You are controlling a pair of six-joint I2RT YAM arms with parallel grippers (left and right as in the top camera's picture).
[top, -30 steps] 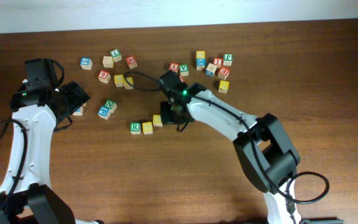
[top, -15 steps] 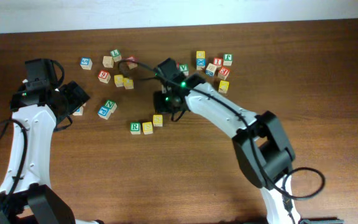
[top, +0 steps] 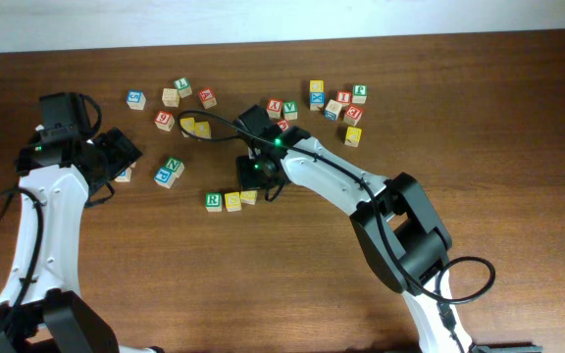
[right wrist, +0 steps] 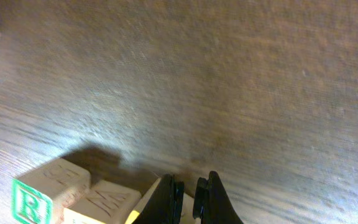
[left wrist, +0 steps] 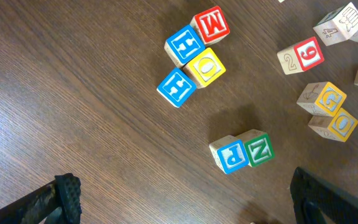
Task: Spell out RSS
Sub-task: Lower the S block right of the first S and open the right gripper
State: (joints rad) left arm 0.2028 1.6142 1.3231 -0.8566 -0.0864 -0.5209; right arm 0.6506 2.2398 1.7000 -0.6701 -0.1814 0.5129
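Note:
A green-faced R cube starts a short row at mid-table. A yellow-faced cube touches its right side. A second yellow-faced cube ends the row, half hidden under my right gripper. That gripper is shut, with its fingertips down against the back side of this last cube and nothing held between them. My left gripper hangs wide open over letter cubes at the left, holding nothing.
Loose letter cubes lie along the back: one group at the right, another at the left. A blue P and green N pair sits near my left gripper, and a blue, yellow and red cluster lies beyond it.
My right gripper swung back and left, then came down behind the last yellow cube, which slid slightly toward the row. The left arm has stayed still.

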